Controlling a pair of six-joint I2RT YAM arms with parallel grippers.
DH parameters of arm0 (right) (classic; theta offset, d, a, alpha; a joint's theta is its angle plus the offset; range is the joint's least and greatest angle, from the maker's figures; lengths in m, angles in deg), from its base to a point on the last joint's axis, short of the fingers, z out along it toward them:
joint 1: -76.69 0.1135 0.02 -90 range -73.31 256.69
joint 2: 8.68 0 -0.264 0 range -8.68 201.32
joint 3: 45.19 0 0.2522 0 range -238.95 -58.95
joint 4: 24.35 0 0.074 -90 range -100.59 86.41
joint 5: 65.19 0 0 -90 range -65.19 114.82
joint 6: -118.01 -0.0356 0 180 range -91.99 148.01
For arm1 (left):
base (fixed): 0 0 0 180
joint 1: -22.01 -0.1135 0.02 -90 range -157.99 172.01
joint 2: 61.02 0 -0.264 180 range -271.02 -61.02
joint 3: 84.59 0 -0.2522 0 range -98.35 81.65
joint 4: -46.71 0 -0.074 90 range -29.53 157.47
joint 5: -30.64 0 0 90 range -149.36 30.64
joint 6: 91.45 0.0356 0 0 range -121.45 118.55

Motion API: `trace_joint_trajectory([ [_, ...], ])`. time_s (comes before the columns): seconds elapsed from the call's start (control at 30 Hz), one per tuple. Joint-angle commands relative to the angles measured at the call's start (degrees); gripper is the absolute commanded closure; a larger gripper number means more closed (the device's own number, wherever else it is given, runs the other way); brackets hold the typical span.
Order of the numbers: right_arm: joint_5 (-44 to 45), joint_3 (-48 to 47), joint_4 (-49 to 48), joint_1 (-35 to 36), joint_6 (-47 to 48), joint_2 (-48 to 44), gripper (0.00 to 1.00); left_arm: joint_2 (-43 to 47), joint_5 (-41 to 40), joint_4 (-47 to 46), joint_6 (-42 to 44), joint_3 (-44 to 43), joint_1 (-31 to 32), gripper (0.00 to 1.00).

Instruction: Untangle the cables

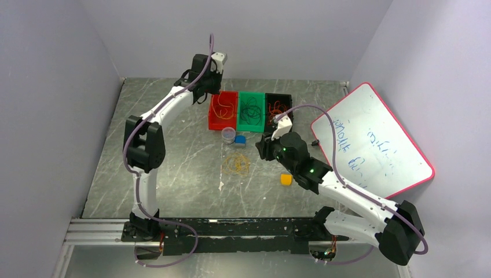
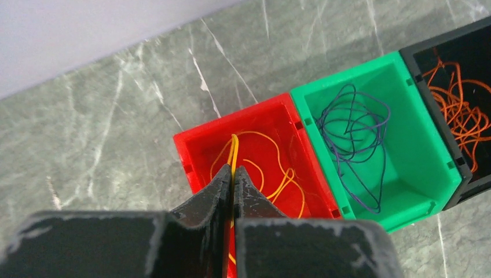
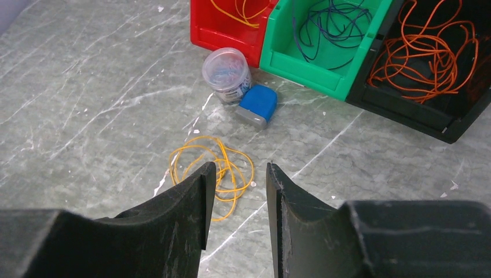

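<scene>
My left gripper (image 2: 233, 171) is shut on a yellow-orange cable (image 2: 234, 152) and hangs over the red bin (image 2: 186, 157), where more yellow-orange cable lies. Dark purple cables (image 2: 353, 130) fill the green bin (image 2: 405, 66). Red-orange cables (image 2: 460, 107) lie in the black bin (image 2: 414, 52). My right gripper (image 3: 238, 174) is open and empty above a loose coil of yellow-orange cable (image 3: 200, 159) on the table; the coil also shows in the top view (image 1: 236, 164). The bins also show in the right wrist view, with the red-orange cables (image 3: 428, 52) and purple cables (image 3: 333, 23).
A clear round tub of clips (image 3: 226, 74) and a blue-grey block (image 3: 257, 105) sit in front of the bins. A small yellow block (image 1: 285, 179) lies near my right arm. A whiteboard (image 1: 370, 139) leans at the right.
</scene>
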Motion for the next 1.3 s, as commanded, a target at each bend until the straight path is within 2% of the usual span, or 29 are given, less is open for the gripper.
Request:
trace_joint_trajectory([
  [0.0, -0.33, -1.2, -1.87, 0.16, 0.58, 0.34, 0.59, -3.4, 4.75, 2.78, -1.44, -0.43, -0.29, 0.93],
  [0.27, -0.84, -1.21, -1.51, 0.11, 0.5, 0.76, 0.58, -6.89, 8.08, 1.66, -3.13, 0.03, -0.3, 0.93],
  [0.47, -0.61, -1.03, -0.97, 0.13, 0.48, 0.4, 0.58, -11.39, 11.34, 1.02, -4.43, -3.75, -0.29, 0.93],
  [0.83, -0.45, -0.47, -0.08, 0.14, 0.18, 0.37, 0.57, -13.14, 8.88, 0.38, -4.59, -2.7, -0.29, 0.9],
  [0.9, -0.73, -0.43, -0.27, 0.14, 0.17, 0.65, 0.57, -12.32, 8.65, 0.31, -4.54, -2.47, -0.29, 0.85],
  [1.1, -0.91, -0.23, -1.07, 0.13, -0.08, 1.43, 0.58, -7.89, 6.57, 0.07, -4.21, -2.18, -0.29, 0.62],
  [1.27, -0.79, 0.14, -1.14, 0.16, -0.18, 1.53, 0.57, -5.23, 5.58, 1.42, -3.58, -2.85, -0.29, 0.52],
])
